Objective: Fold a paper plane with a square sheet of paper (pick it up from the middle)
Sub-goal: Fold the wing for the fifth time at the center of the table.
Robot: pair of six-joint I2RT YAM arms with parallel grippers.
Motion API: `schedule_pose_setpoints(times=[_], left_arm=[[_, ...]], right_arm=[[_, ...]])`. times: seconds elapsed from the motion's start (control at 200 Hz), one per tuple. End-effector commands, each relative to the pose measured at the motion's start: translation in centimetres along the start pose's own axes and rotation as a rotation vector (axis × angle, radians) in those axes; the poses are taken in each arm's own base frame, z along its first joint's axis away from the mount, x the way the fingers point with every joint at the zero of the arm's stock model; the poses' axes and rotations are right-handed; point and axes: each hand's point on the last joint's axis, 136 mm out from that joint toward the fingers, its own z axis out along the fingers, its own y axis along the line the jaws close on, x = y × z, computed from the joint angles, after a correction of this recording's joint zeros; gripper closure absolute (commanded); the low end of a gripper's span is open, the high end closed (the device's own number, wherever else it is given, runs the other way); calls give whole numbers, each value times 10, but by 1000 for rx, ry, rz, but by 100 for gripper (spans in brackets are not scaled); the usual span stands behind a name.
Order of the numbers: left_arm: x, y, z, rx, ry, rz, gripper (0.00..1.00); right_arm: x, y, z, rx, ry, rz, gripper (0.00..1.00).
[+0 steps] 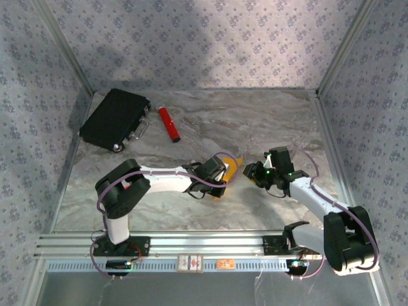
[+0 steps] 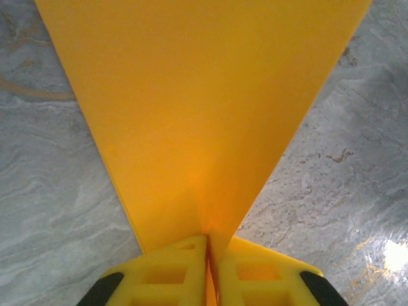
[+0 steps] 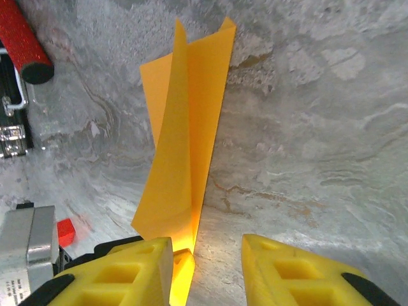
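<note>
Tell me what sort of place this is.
Likely a robot test cell: a left arm and right arm bolted to an aluminium rail at the edge of a marble-patterned table, patterned walls enclosing it, and props such as a black case and red cylinder.

square sheet of paper (image 2: pixel 204 95): smooth, matt; table (image 3: pixel 319 127): glossy, marbled; red cylinder (image 3: pixel 22 38): glittery, rough

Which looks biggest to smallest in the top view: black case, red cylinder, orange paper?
1. black case: clearly largest.
2-3. red cylinder and orange paper: not ranked. The paper is folded up and partly hidden, so only a patch of it shows, roughly cylinder-sized.
</note>
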Motion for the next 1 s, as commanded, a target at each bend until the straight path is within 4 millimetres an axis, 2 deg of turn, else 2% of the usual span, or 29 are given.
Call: schedule_pose_setpoints(times=[0.0,0.51,0.994], left_arm=[[-6,-8,-4,40,0,-5,91],[-8,-17,2,210,58,-117,98],[-1,-20,15,295,125,-180,98]], right_arm=[[8,5,7,-29,42,-38,68],[23,26,30,-120,79,-112,85],[27,26,40,-123,82,-121,89]])
